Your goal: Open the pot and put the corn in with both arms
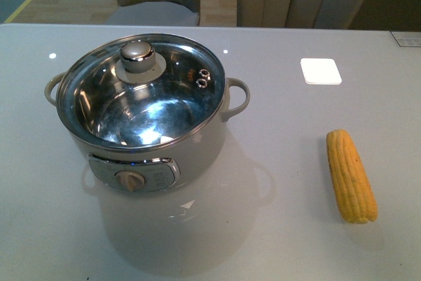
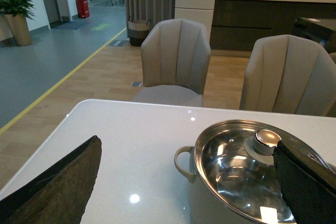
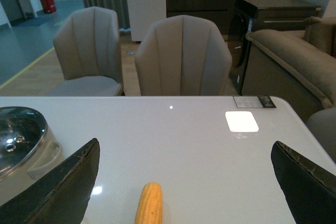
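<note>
On the left half of the white table stands the pot, its control panel facing the robot and its glass lid still seated on the rim, the knob upright in the middle. The corn lies flat on the table's right side, well apart from the pot, its length running roughly away from the robot. The left gripper hangs near the pot, fingers spread wide and empty, with the lid's knob just beside one of them in the left wrist view. The right gripper is likewise released and holds nothing, the corn showing between its fingers. Neither arm shows in the front view. The task looks to be at its very start: the opening step comes first, and it likely calls for the left gripper to centre over the knob, close on it and lift straight up, while the right settles across the cob's middle
</note>
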You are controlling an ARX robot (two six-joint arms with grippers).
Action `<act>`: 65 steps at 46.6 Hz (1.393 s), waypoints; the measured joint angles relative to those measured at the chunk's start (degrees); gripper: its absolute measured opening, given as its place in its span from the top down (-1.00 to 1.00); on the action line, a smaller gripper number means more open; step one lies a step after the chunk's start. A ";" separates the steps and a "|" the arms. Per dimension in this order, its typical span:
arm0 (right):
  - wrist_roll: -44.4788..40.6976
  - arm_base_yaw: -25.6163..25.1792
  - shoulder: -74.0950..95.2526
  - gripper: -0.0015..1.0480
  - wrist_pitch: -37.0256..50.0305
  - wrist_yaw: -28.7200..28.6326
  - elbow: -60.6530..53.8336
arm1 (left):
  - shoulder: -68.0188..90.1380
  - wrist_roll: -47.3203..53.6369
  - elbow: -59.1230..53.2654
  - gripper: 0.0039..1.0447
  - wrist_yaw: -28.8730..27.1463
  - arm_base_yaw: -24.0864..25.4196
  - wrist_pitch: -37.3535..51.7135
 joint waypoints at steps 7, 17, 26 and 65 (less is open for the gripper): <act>0.00 0.00 0.00 -0.83 0.00 0.00 0.00 | 0.00 0.00 0.00 -0.87 0.00 0.00 0.00; 0.00 0.00 0.00 -0.83 0.00 0.00 0.00 | 0.00 0.00 0.00 -0.87 0.00 0.00 0.00; 0.00 0.00 0.00 -0.83 0.00 0.00 0.00 | 0.00 0.00 0.00 -0.87 -0.02 0.00 0.00; 0.00 0.00 -0.04 -0.83 0.00 -0.02 0.00 | 71.23 -11.61 19.82 -0.87 -11.17 -14.47 37.68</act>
